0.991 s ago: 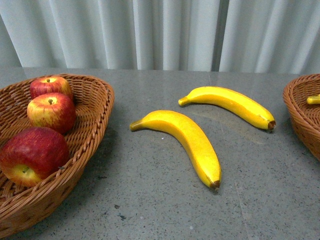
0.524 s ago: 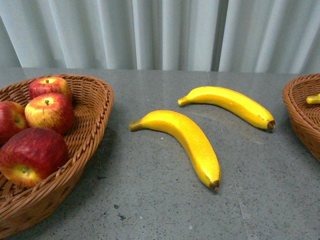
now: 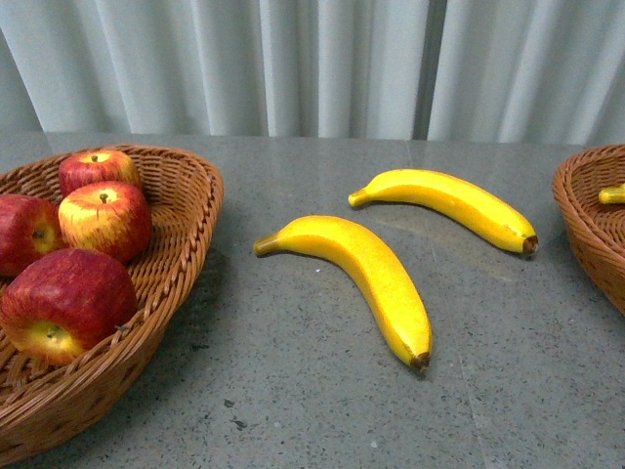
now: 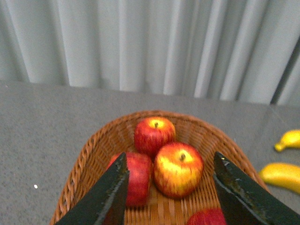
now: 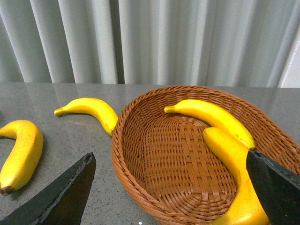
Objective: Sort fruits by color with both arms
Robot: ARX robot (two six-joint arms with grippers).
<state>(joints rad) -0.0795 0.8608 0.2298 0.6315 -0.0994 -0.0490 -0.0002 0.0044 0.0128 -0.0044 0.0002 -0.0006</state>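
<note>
A: Where are the fruits?

B: In the front view the left basket [image 3: 186, 210] fills the lower left of the frame and holds four red apples. The back apple [image 3: 96, 168] is highest. The yellow-patched apple [image 3: 104, 220] touches it just below. The edge apple [image 3: 29, 233] is cut by the left border, and the front apple [image 3: 66, 303] is lowest.

A: And the bananas?

B: Two lie on the grey table [image 3: 293, 410], outside both baskets. The near banana [image 3: 356, 278] is at the centre of the frame and the far banana [image 3: 449, 203] is up and to the right of it, close but apart. Both have their brown tips pointing lower right. The right basket [image 3: 586, 225] is cut by the right edge, where only a yellow tip [image 3: 612, 195] shows above its rim.

A: What is inside it?

B: The right wrist view shows two bananas in it, the thinner banana [image 5: 211, 117] along the far wall and the thicker banana [image 5: 234, 178] beside it.

A: What about the pincers?

B: Neither shows in the front view. In the left wrist view the left gripper [image 4: 171, 158] has its jaws nearly shut, holding nothing, with the apples below it. The right gripper [image 5: 169, 157] is spread and empty, above the basket of bananas. A pale pleated curtain [image 3: 312, 59] hangs behind the table.
</note>
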